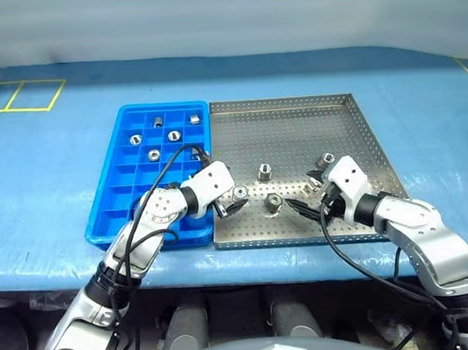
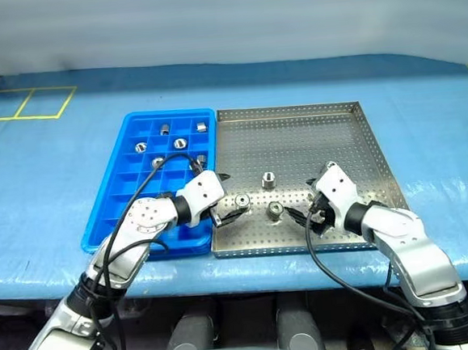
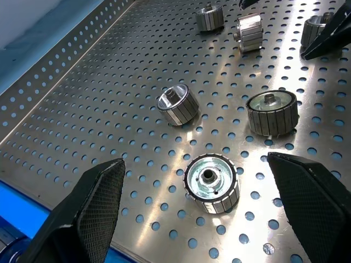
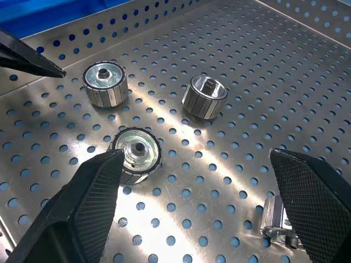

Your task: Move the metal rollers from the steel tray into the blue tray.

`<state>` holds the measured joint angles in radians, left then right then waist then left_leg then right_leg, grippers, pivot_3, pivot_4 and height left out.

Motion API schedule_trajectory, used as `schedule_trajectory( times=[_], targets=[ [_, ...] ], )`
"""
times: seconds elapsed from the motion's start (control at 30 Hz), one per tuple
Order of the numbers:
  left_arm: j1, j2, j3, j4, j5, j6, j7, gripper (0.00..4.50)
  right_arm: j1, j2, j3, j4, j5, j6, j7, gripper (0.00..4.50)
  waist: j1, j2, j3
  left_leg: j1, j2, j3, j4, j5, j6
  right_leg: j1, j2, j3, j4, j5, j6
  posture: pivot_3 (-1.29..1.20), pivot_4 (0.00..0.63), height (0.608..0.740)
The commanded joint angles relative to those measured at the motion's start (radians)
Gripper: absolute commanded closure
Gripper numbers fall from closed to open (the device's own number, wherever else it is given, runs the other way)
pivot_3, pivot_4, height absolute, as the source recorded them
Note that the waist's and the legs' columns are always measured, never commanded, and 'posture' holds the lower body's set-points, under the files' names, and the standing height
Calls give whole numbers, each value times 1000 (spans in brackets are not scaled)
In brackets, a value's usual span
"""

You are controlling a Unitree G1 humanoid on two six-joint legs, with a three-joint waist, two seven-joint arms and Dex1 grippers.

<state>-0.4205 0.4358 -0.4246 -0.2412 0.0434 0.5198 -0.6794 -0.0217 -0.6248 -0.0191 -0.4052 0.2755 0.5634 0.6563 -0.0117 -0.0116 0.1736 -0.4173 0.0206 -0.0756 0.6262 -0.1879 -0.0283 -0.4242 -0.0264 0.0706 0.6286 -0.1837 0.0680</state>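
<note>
The steel tray [image 1: 294, 117] lies right of the blue tray [image 1: 111, 209] on the blue-covered table. Several metal rollers [image 1: 264, 171] stand loose on the steel tray. Several more sit in the blue tray's far compartments [image 1: 173, 135]. My left gripper [image 3: 194, 160] is open low over the steel tray's near left part, and one roller [image 3: 211, 182] stands on the tray between its fingers [image 3: 93, 213], untouched. My right gripper [image 4: 196, 153] is open over the near right part. A roller [image 4: 135, 153] stands beside one of its fingers [image 4: 88, 203], and another [image 4: 279, 222] lies on its side by the other finger.
The steel tray has low perforated rims [image 1: 373, 144], and the two trays touch side by side. The table's front edge [image 1: 241, 264] runs beneath both arms. Yellow tape squares [image 1: 17, 95] mark the far left of the table.
</note>
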Motion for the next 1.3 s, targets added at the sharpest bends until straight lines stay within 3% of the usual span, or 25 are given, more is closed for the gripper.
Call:
schedule_trajectory(
  times=[0.03, 0.67, 0.77, 0.9, 1.03, 1.13, 1.27, 1.3],
  targets=[
    [-46, 0, -29, 4, 45, -9, -9, 0, 4, 4, -4, -14, -4, -28, -3, 29, 0, 0, 0, 0, 0, 0, 0, 0, 0, 0, 0, 0, 0, 0, 0, 58, 150, 740],
    [-181, -20, -200, 210, 234, -67, -101, 0, 48, 13, -12, -46, -14, -40, -46, 29, -15, 0, 0, 1, 0, 0, 1, 0, 0, 0, 0, 0, 1, 0, 0, 17, 150, 740],
    [-185, -31, -197, 229, 243, -70, -107, 616, 47, 14, -14, -46, -16, -41, -53, 0, -19, 0, 0, 1, 0, 0, 1, 0, 0, 0, 0, 0, 1, 0, 0, 17, 150, 740],
    [-182, -43, -186, 238, 251, -59, -106, 1849, 50, 13, -16, -50, -17, -41, -60, 0, -21, 0, 0, 1, 0, 0, 1, 0, 0, 0, 0, 0, 1, 0, 0, 15, 150, 740],
    [-175, -47, -181, 243, 250, -55, -107, 1849, 48, 14, -18, -51, -21, -41, -68, 0, -24, 0, 0, 1, 0, 0, 1, 0, 0, 0, 0, 1, 2, 0, 0, 16, 150, 740],
    [-169, -50, -177, 242, 244, -55, -108, 2437, 45, 13, -16, -49, -23, -41, -73, 0, -25, 0, 0, 1, 0, 1, 1, 0, 0, 0, 0, 1, 2, 0, 0, 18, 150, 740],
    [-163, -53, -168, 238, 240, -50, -103, 3707, 41, 12, -13, -46, -28, -42, -78, 0, -25, 0, 0, 1, 0, 0, 1, 0, 0, 0, 0, 1, 2, 0, 0, 19, 150, 740],
    [-161, -55, -163, 237, 240, -46, -97, 3707, 41, 12, -13, -46, -28, -42, -78, 0, -25, 0, 0, 1, 0, 1, 1, 0, 0, 0, 0, 1, 2, 0, 0, 21, 150, 740]
  ],
)
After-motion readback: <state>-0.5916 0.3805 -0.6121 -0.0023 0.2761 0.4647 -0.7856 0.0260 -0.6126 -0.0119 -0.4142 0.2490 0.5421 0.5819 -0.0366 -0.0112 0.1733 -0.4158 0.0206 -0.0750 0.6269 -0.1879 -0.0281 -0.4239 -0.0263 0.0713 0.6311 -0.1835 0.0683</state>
